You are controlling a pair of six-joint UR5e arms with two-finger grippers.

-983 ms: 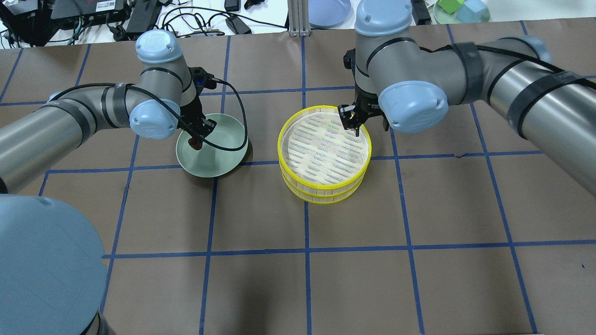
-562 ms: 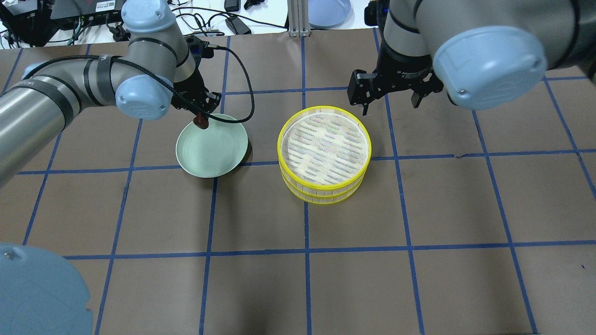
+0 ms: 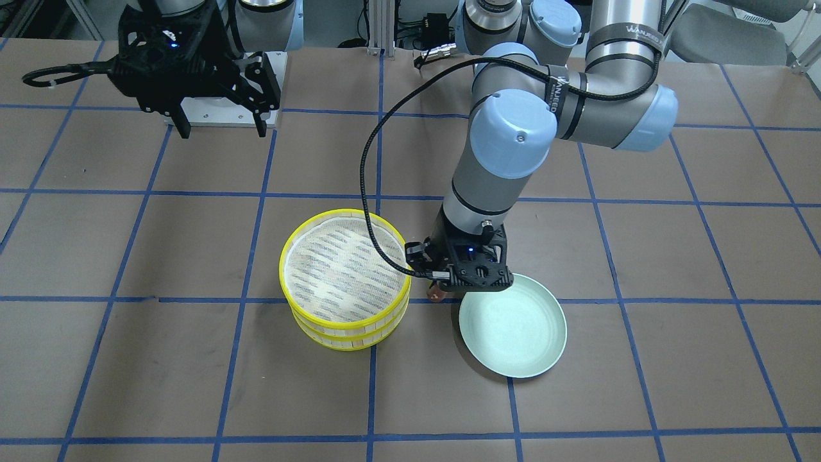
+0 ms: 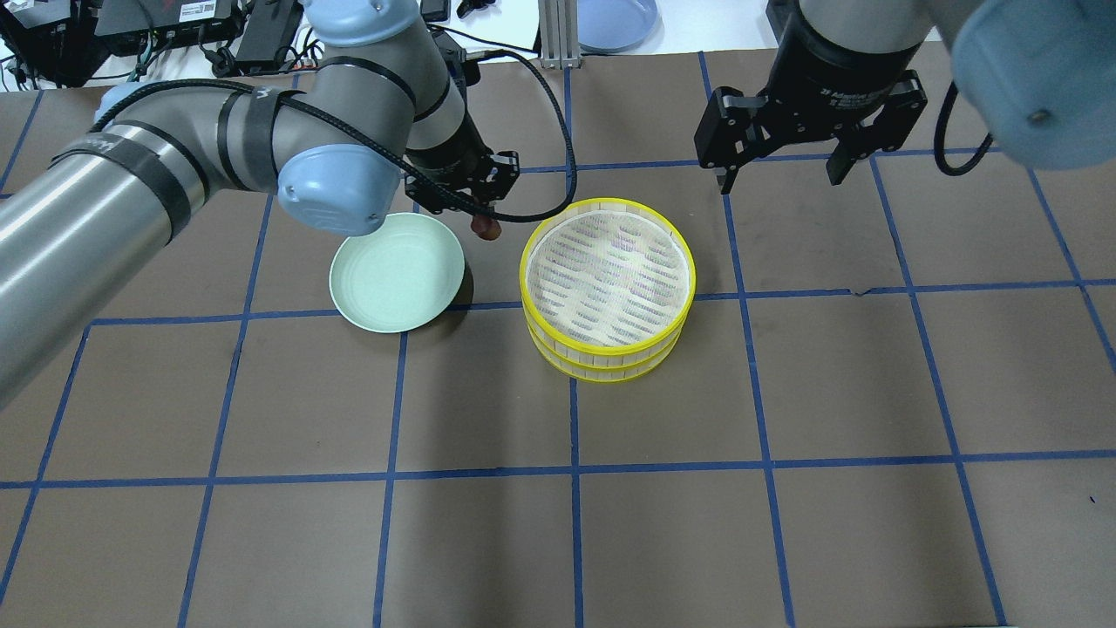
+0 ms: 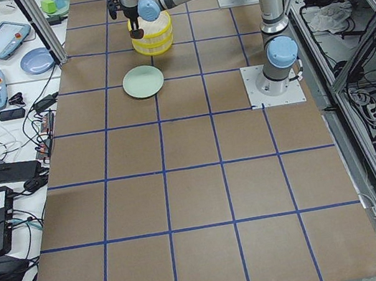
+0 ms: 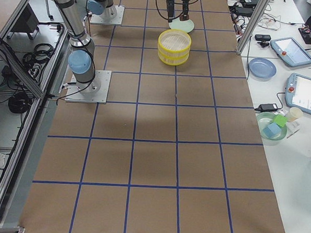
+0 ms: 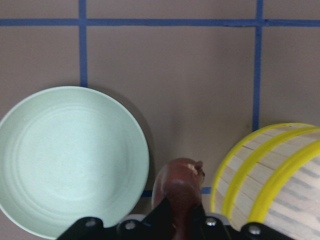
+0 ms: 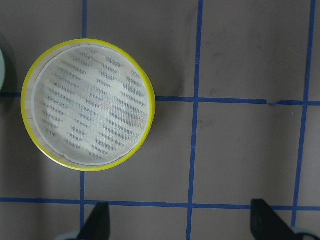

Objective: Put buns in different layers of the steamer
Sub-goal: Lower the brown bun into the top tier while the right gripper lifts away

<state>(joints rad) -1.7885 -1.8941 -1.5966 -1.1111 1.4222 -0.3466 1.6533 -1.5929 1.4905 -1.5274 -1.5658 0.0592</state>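
Pinching the brown bun (image 7: 176, 186), the left gripper (image 4: 481, 220) hangs between plate (image 4: 397, 272) and steamer (image 4: 608, 349); the right gripper (image 4: 780, 181) is wide open, holding nothing.

I see both arms as silver-grey tubes with rounded pale blue caps at the joints. The left arm (image 4: 174, 166) wears black straps that pin a black cable (image 3: 378, 147) along it. One strap (image 3: 625, 29) carries white lettering too small for me to read. A small screw shows on the face of a blue cap (image 3: 513, 131). The left gripper (image 4: 484, 225) is black with a tiny blue light. The right gripper (image 3: 223, 131) is black and blocky, also lit blue, with two thin dark jaws. The right arm (image 4: 854, 35) has white print on its black collar. A pale grey square base plate (image 5: 276, 96) carries the left arm.
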